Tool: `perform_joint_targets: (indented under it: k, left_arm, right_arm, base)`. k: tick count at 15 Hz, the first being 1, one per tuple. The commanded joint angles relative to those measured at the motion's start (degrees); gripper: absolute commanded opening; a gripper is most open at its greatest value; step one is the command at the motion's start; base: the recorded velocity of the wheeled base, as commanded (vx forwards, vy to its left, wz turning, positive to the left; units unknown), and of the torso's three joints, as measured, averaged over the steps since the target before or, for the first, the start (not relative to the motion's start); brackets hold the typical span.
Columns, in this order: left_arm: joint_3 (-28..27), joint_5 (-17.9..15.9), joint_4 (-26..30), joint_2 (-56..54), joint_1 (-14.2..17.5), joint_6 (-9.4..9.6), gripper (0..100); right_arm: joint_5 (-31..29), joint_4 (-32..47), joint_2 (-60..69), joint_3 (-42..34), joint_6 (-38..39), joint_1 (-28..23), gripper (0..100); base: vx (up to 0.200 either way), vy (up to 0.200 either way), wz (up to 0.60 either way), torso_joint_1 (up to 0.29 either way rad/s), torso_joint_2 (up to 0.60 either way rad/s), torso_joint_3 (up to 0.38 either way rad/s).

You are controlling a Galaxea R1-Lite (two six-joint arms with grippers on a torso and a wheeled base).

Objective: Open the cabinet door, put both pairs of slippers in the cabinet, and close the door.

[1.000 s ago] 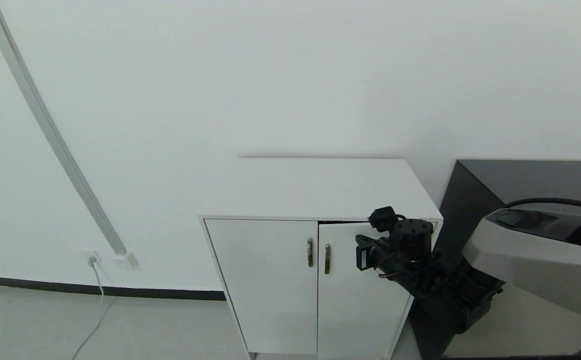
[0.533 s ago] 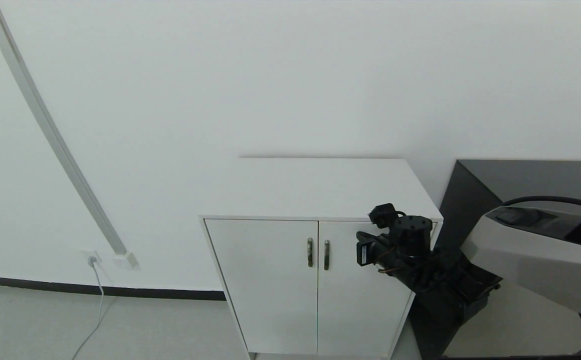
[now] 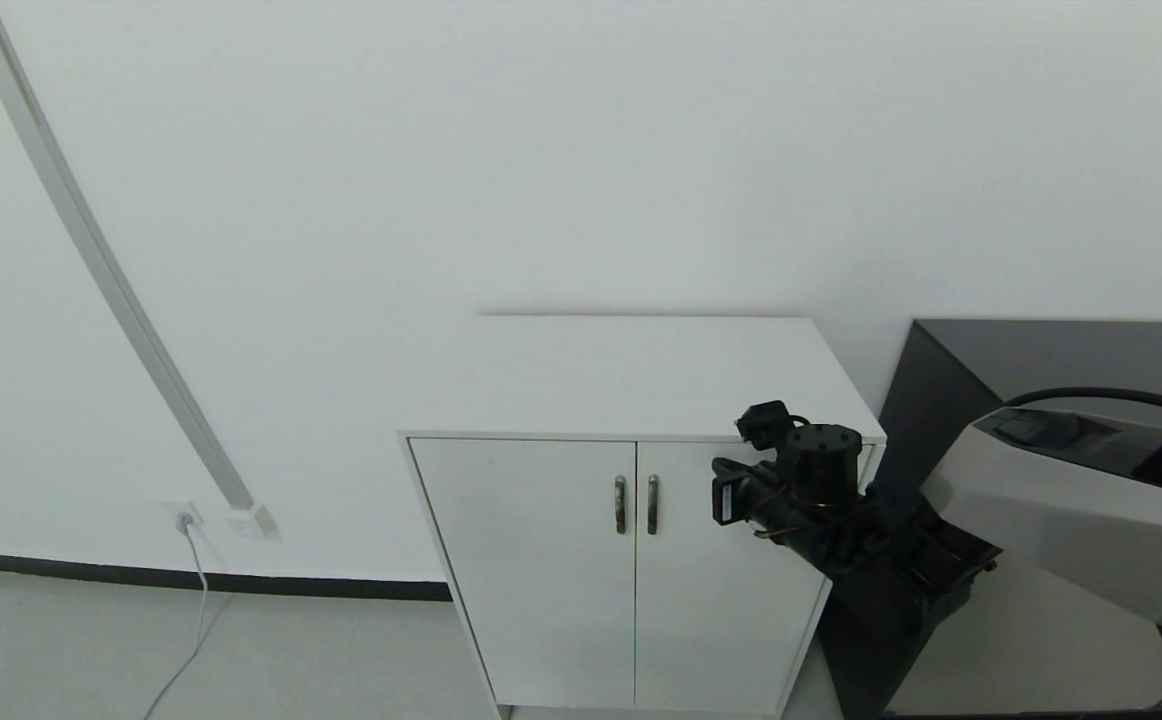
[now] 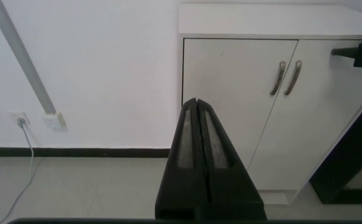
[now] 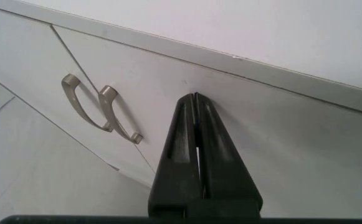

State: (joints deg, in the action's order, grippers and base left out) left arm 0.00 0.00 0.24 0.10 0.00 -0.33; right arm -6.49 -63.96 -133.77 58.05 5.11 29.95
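The right gripper [image 5: 196, 96] is pinched shut, holding nothing, with its tip at the right cabinet door [image 5: 280, 143], which looks closed. If it pushes harder, it could slide on the smooth door and hit the handle [image 5: 115, 112]. The door's top edge is close, and there is room to back away over the floor [image 3: 291, 650].
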Motion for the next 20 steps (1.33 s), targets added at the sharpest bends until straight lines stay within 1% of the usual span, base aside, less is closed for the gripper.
perform_joint_targets:
  k: [1, 4, 6, 9, 11, 12, 14, 15, 16, 18, 19, 20]
  left_arm:
    - [0.00, 0.00, 0.02, -0.01, 0.00, -0.02, 0]
    - [0.00, 0.00, 0.02, -0.01, 0.00, -0.02, 0]
    - [-0.09, 0.00, 0.02, -0.01, 0.00, -0.02, 0]
    - [0.00, 0.00, 0.02, -0.01, 0.00, -0.02, 0]
    - [-0.09, 0.00, 0.02, -0.01, 0.00, -0.11, 0]
    - [-0.09, 0.00, 0.02, -0.01, 0.00, -0.11, 0]
    - [-0.09, 0.00, 0.02, -0.01, 0.00, -0.11, 0]
    - [-0.09, 0.00, 0.02, -0.01, 0.00, -0.11, 0]
    - [0.00, 0.00, 0.02, -0.01, 0.00, -0.11, 0]
    - [0.00, 0.00, 0.02, -0.01, 0.00, -0.11, 0]
    - [-0.09, 0.00, 0.02, -0.01, 0.00, -0.11, 0]
    - [-0.09, 0.00, 0.02, -0.01, 0.00, -0.11, 0]
  right_arm:
    - [-0.02, 0.07, -0.09, 0.22, -0.01, 0.02, 0]
    - [-0.02, -0.20, 0.79, -0.66, 0.08, 0.11, 0]
    - [-0.02, -0.28, 3.16, -3.03, 0.08, 0.02, 0]
    - [-0.19, -0.28, 14.06, -11.29, -0.01, -0.16, 0]
    - [-1.16, -0.02, 22.32, -16.83, -0.45, -2.35, 0]
    - [-2.13, -0.11, 26.19, -20.17, -1.15, -4.64, 0]
    - [-2.39, -0.02, 33.75, -26.50, -1.50, -10.70, 0]
    - [-2.39, -0.11, 35.77, -28.61, -1.50, -12.81, 0]
    - [-2.30, -0.02, 40.52, -33.27, -1.50, -18.17, 0]
    - [-2.04, -0.02, 45.61, -39.07, -1.59, -24.85, 0]
    - [-1.78, -0.02, 47.90, -42.14, -1.68, -27.40, 0]
    - [-1.78, -0.02, 48.69, -43.46, -1.77, -28.11, 0]
  base:
    - [0.000, 0.000, 0.00, 0.000, 0.00, 0.000]
    - [0.000, 0.000, 0.00, 0.000, 0.00, 0.000]
    - [0.000, 0.000, 0.00, 0.000, 0.00, 0.000]
    - [0.000, 0.000, 0.00, 0.000, 0.00, 0.000]
    - [0.000, 0.000, 0.00, 0.000, 0.00, 0.000]
    - [0.000, 0.000, 0.00, 0.000, 0.00, 0.000]
    - [0.000, 0.000, 0.00, 0.000, 0.00, 0.000]
    - [0.000, 0.000, 0.00, 0.000, 0.00, 0.000]
    - [0.000, 0.000, 0.00, 0.000, 0.00, 0.000]
    - [0.000, 0.000, 0.00, 0.000, 0.00, 0.000]
    - [0.000, 0.000, 0.00, 0.000, 0.00, 0.000]
    - [0.000, 0.000, 0.00, 0.000, 0.00, 0.000]
